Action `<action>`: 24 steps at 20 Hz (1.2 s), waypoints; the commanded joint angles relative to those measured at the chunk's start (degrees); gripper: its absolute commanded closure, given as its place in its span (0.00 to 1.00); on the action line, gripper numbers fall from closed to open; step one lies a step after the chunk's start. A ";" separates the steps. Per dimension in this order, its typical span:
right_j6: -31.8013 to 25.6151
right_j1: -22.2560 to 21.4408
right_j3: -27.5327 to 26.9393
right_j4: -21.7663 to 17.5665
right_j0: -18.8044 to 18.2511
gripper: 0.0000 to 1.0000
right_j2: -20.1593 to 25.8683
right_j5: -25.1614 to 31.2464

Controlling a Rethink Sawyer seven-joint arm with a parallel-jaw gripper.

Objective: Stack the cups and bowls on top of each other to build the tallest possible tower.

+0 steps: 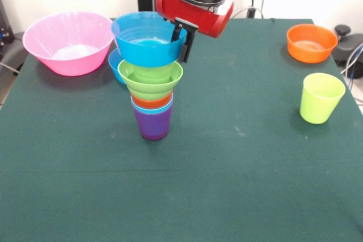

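Note:
The tower (152, 92) stands left of the table's middle. Its base is a purple cup (153, 126), with a light blue cup's rim (152, 107) and an orange cup (152, 102) nested in it. A ridged green bowl (150, 79) sits above them. On top rests a blue bowl (146, 41), slightly tilted. My gripper (182, 35) comes down at this bowl's right rim, one finger (186, 46) outside and the other inside, shut on the rim. A yellow-green cup (321, 97) stands alone at the right.
A large translucent pink bowl (68, 41) sits at the far left. A second blue bowl (116, 63) peeks out behind the tower. An orange bowl (311, 42) lies at the far right near the table's edge.

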 commanded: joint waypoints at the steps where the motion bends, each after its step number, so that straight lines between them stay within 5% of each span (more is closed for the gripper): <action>1: -2.29 3.38 3.60 -1.69 0.86 1.00 6.14 -1.33; 24: -3.07 5.58 4.27 -2.52 -0.45 1.00 7.35 -8.48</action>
